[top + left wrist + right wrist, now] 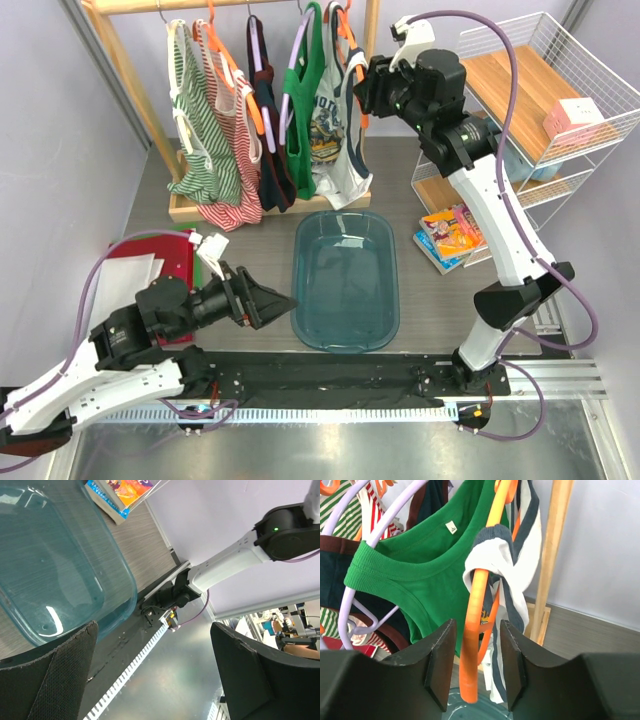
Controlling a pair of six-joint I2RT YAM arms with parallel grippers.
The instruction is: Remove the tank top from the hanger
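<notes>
Right wrist view: the tank top [520,550] hangs bunched on the orange hanger [477,605], beside a green top [420,575] on the wooden rack [555,555]. My right fingers [440,660] sit apart, straddling the hanger's arm. I can't read the print [325,125] or the green top's label [451,526]. My left fingers [65,680] gape empty beside the blue tub [117,575].

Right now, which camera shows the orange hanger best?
The right wrist view: the orange hanger is close up, between the right gripper's open fingers, with the tank top's strap bunched on it. The top view shows it small on the rack beside that gripper. The left wrist view misses it.
</notes>
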